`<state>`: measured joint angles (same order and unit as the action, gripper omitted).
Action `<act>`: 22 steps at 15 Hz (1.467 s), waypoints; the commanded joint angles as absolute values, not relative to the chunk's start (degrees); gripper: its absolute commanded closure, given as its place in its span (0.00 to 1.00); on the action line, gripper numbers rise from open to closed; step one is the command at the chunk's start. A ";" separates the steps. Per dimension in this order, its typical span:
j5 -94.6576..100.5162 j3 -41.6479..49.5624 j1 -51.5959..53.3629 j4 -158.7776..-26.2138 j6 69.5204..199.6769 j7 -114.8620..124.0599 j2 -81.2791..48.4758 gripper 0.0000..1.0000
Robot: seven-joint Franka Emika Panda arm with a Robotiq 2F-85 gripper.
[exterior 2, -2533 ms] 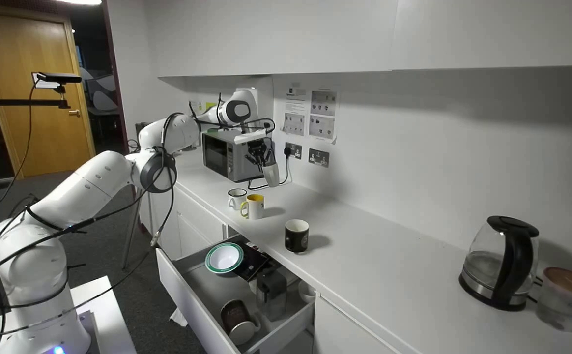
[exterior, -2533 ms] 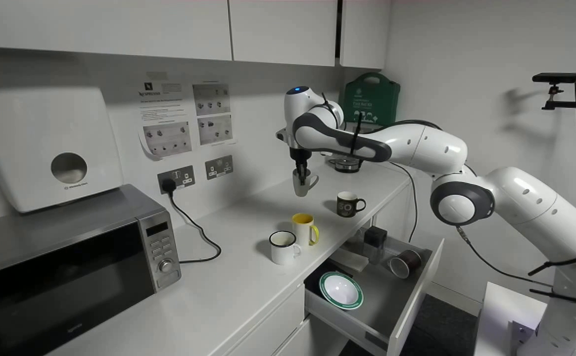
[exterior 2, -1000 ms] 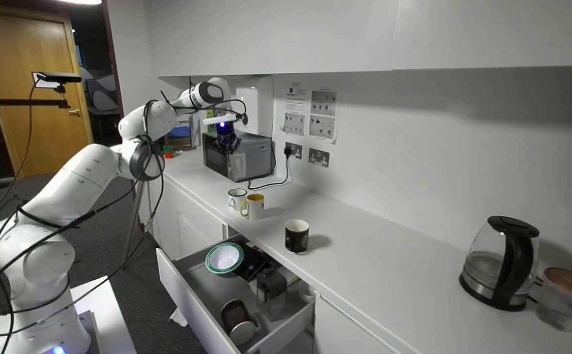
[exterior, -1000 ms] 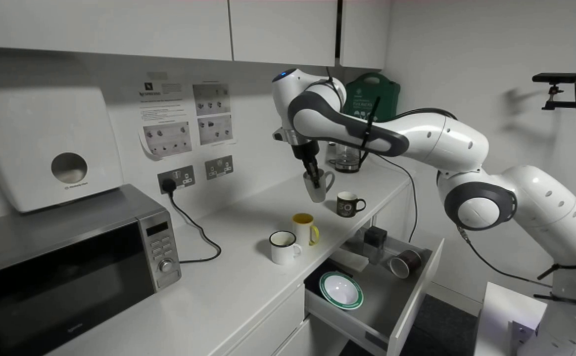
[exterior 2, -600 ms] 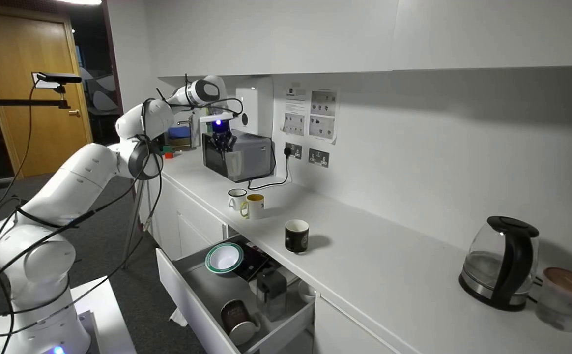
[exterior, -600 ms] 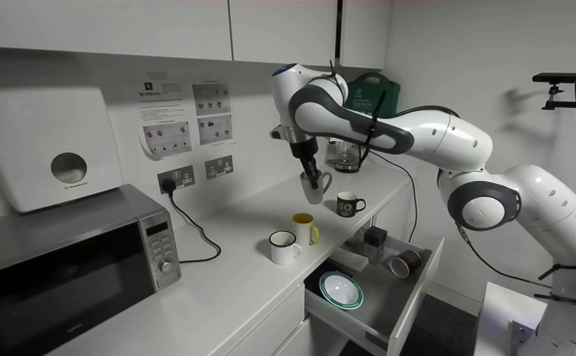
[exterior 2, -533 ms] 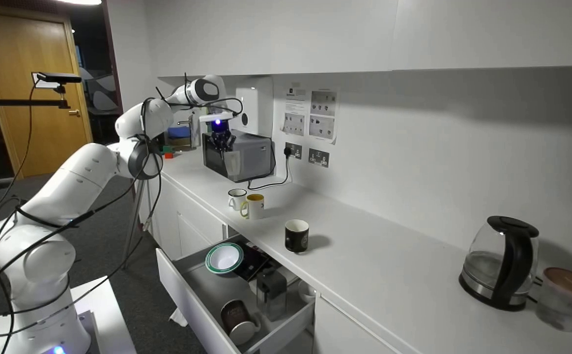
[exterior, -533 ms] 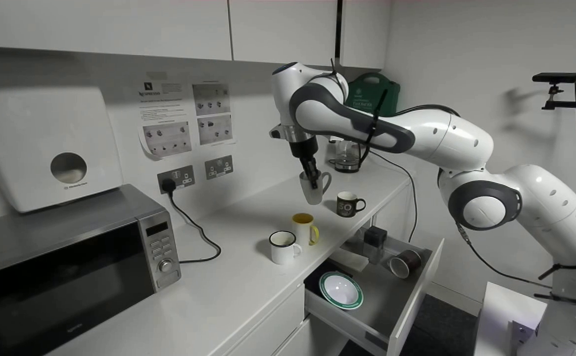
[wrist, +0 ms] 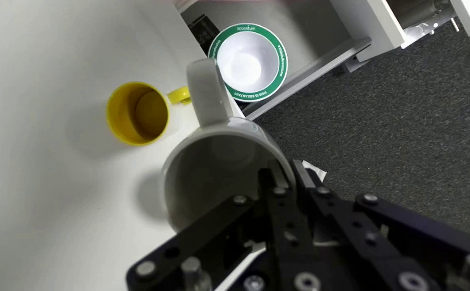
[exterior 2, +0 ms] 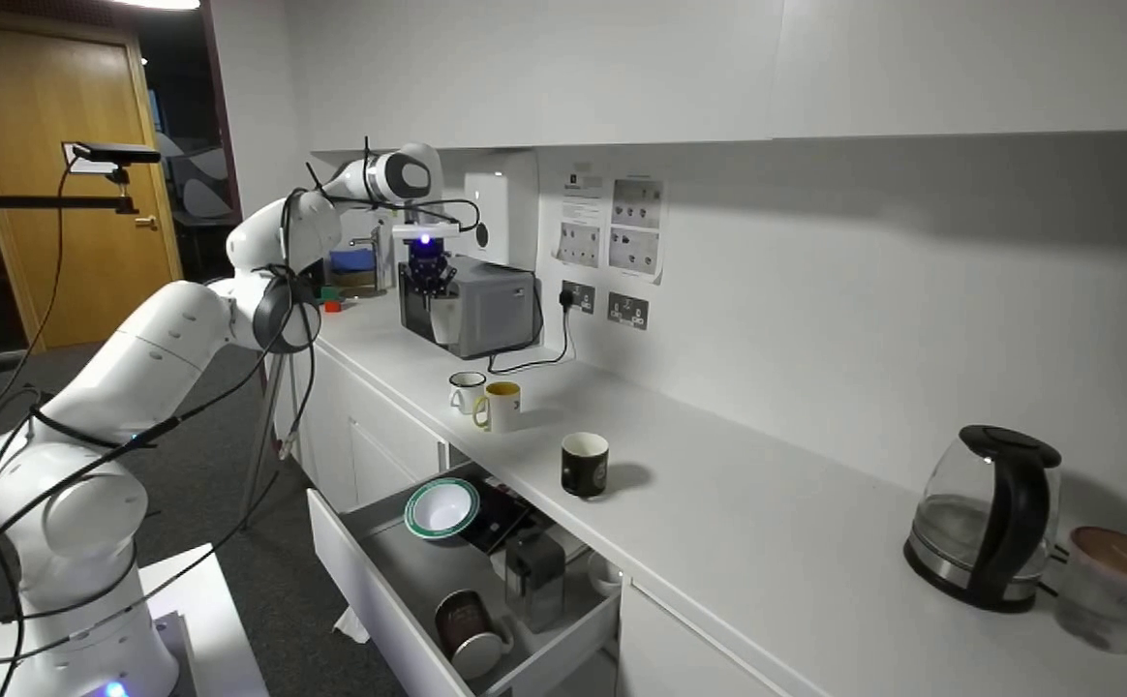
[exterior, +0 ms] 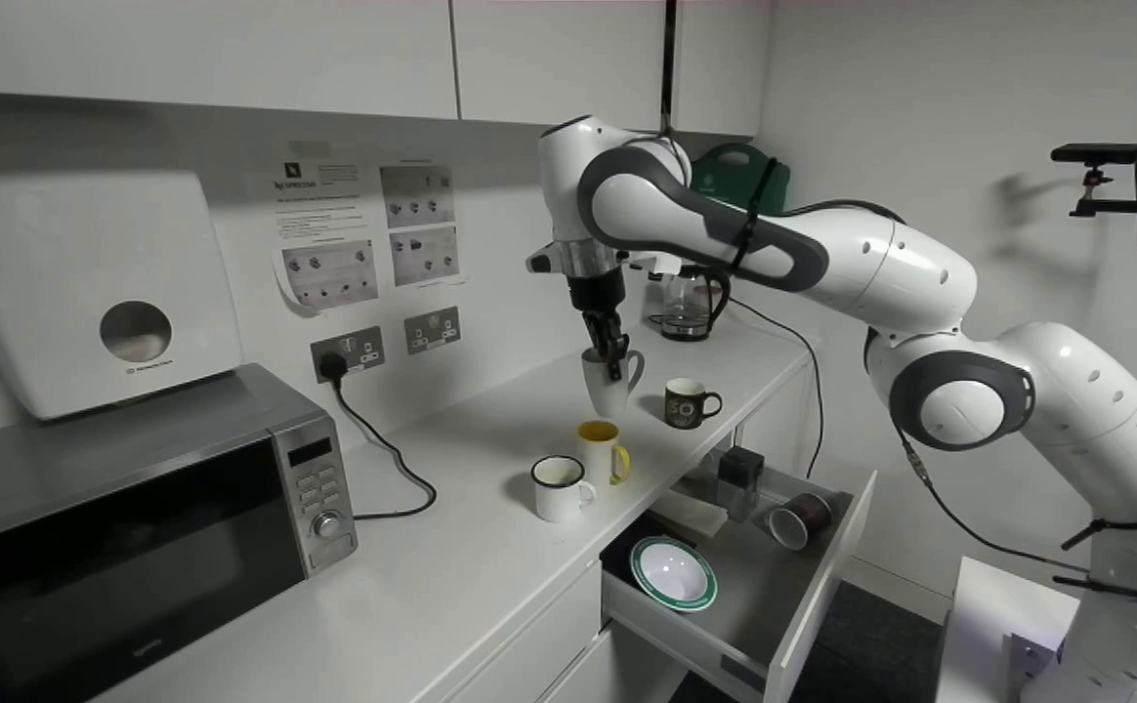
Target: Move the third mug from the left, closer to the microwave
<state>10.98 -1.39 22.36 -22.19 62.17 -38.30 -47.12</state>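
While pinching, with the Robotiq gripper [wrist: 288, 171], one wall of the white mug [wrist: 215, 173] from inside and out, holds it in midair, slightly tilted, higher than the yellow-handled mug [wrist: 137, 114], the black-rimmed mug [exterior: 559, 496] and the black mug [exterior: 683, 405], upright on the kitchen countertop [exterior: 461, 552], and apart from the silver microwave [exterior: 144, 503].

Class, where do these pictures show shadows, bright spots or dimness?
Wrist view: a bright patch inside the bowl, a soft shadow beside the yellow mug, dimness inside the held white mug; in an exterior view, the microwave has a pale reflection in its dark glass; in an exterior view, the dark mug shadows the counter.
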 commanded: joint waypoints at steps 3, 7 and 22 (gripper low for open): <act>9.72 -2.80 22.46 -25.05 63.21 -41.10 -44.86 0.98; 10.43 -3.11 24.03 -25.35 63.01 -42.53 -44.90 0.98; 12.15 -2.17 25.21 -19.17 61.37 -46.21 -49.18 0.93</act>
